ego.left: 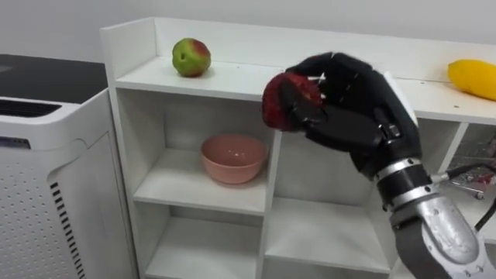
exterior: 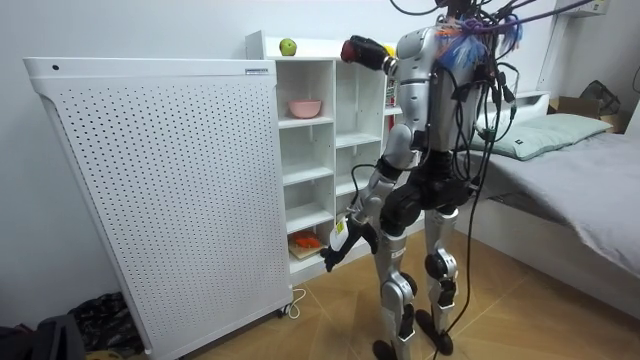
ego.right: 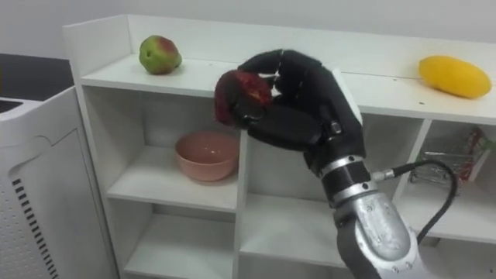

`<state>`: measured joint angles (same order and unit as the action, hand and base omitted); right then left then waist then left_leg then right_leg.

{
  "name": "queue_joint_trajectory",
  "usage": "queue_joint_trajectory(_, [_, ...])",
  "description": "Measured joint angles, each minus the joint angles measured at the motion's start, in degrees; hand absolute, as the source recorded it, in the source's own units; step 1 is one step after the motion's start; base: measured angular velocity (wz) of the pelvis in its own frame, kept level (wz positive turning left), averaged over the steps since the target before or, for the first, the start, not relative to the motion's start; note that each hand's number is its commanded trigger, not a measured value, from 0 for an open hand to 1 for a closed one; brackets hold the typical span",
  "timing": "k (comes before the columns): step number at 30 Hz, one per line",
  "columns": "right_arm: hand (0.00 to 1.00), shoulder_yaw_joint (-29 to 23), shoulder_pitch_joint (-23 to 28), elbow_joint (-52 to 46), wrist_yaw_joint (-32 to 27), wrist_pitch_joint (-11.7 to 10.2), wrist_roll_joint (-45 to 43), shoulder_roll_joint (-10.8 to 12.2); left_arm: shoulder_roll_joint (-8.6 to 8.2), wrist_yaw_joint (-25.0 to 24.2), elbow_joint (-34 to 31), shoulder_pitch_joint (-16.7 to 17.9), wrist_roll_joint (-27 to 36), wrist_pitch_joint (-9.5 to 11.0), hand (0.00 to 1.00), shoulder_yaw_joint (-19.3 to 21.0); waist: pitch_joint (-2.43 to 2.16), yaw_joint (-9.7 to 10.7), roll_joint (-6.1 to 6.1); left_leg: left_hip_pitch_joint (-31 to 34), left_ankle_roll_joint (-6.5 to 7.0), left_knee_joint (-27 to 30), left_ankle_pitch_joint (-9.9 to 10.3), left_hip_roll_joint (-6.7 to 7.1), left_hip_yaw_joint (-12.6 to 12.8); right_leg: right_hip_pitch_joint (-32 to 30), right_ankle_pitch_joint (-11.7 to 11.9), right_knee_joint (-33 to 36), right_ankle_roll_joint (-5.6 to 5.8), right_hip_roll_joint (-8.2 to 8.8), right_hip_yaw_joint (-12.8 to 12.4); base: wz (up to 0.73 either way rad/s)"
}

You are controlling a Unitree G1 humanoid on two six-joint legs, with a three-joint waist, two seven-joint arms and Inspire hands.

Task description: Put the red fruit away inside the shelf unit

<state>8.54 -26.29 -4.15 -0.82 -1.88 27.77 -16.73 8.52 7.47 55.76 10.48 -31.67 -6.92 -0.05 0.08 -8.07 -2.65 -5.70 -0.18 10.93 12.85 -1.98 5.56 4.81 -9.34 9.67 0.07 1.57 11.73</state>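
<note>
My right hand (ego.left: pixel 349 108) is raised in front of the white closet's top shelf (ego.left: pixel 155 74) and is shut on a dark red fruit (ego.left: pixel 279 101), held at the shelf's front edge above the middle divider. A green-and-red apple (ego.left: pixel 191 57) rests on the top shelf at the left. On the same shelf at the far right lies a yellow mango (ego.left: pixel 474 77). In the room view I stand facing the closet (exterior: pixel 315 150), with my left hand (exterior: pixel 335 255) hanging low beside my leg.
A pink bowl (ego.left: pixel 233 157) sits in the upper left compartment. A small wire cart (ego.right: pixel 457 159) shows in a right compartment. A white perforated cabinet (exterior: pixel 150 200) stands against the closet's left side. A bed (exterior: pixel 580 170) lies to my right.
</note>
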Motion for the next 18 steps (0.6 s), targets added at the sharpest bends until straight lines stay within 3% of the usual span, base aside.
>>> queue_joint_trajectory(6, [1.0, 1.87, 8.11, 0.67, 1.59, 0.31, 6.55, 1.63, -0.13, 3.24, 1.51, 0.72, 0.31, -0.08, 0.0, -1.58, -0.04, -0.1, 0.37, 0.32, -0.02, -0.32, 0.01, -0.23, 0.43, -0.39, 0.07, 0.05, -0.07, -0.24, -0.02, -0.03])
queue_joint_trajectory(9, [1.0, 2.06, 10.4, 4.33, 1.51, 0.31, 12.38, 3.82, -0.35, 3.65, 2.99, 0.35, 0.77, -0.07, 0.0, -2.01, -0.26, -0.01, 0.9, 1.16, -0.02, -0.17, 0.0, -0.23, 0.52, -1.11, 0.14, 0.11, -0.14, -0.22, -0.26, 0.0])
queue_joint_trajectory(13, [1.0, 1.96, 11.29, 14.09, 1.04, 0.17, 20.07, 4.83, -0.7, 4.84, 4.28, -1.19, 4.13, -0.02, 0.0, -2.18, -0.32, 0.23, 1.44, 3.75, -0.01, 0.68, -0.01, -0.21, 0.41, -3.5, 0.31, 0.47, -0.22, -0.11, -0.14, 0.0])
queue_joint_trajectory(18, [1.0, 1.89, 11.2, 28.75, -0.02, -0.1, 33.83, 6.04, -0.95, 6.45, 6.25, -3.78, 7.69, 0.2, 0.0, -4.99, 0.03, 0.54, 1.83, 6.56, 0.19, 1.16, -0.41, 0.16, -0.75, -6.04, 0.32, 1.03, -0.23, 0.34, 0.97, 0.09])
